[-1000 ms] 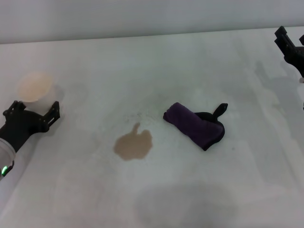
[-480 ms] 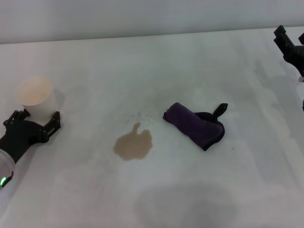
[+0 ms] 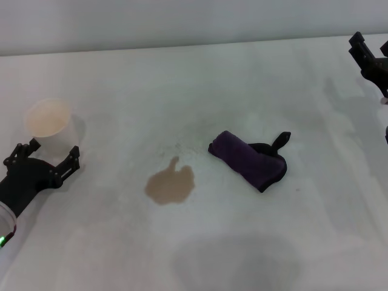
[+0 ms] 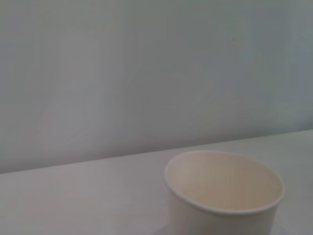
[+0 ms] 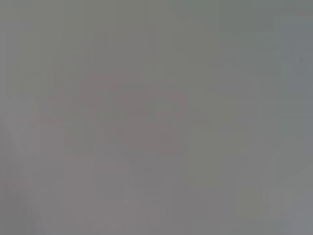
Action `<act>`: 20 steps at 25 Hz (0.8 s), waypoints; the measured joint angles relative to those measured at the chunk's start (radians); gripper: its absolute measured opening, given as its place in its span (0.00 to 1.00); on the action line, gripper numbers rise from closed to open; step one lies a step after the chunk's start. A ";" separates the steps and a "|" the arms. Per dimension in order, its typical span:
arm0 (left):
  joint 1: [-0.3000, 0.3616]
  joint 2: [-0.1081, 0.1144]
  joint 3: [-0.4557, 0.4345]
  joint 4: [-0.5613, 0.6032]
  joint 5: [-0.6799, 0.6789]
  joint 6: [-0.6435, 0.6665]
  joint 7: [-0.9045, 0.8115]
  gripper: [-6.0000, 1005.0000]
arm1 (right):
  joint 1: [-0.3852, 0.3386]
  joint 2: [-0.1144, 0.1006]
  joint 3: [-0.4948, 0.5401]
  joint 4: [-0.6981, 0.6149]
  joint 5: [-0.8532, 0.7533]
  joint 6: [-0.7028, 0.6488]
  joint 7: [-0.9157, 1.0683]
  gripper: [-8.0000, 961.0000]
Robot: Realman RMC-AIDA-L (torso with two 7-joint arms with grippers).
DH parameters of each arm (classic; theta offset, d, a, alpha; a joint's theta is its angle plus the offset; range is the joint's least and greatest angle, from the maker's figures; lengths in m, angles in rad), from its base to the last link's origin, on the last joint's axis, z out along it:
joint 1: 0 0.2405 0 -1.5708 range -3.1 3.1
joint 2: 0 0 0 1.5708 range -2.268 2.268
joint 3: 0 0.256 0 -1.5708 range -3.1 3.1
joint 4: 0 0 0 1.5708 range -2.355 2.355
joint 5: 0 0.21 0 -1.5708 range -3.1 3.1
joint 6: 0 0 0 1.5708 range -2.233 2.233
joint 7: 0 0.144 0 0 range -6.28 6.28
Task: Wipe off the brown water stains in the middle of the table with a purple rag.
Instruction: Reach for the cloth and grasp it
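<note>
White table [image 3: 200, 79]: brown water stains [image 3: 170, 183] at centre, unwiped; purple rag [image 3: 248, 159] lying loose at their 2 o'clock; left gripper [image 3: 47, 156], jaws apart and empty, beside cup [image 3: 48, 124] at 9 o'clock; right gripper [image 3: 368, 56], jaws apart, at 2 o'clock edge.

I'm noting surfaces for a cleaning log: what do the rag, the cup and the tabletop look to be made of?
The purple rag looks like soft, plush cloth with black edging, matte and thickly rolled. The cup looks like pale paper or thin plastic; its thin rolled rim shows in the left wrist view. The table looks like white matte laminate, though that is uncertain.
</note>
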 joint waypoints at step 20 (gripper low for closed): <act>0.101 0.004 -0.004 -0.001 0.022 0.181 -0.010 0.88 | 0.097 -0.009 -0.001 -0.054 -0.321 -0.042 0.001 0.91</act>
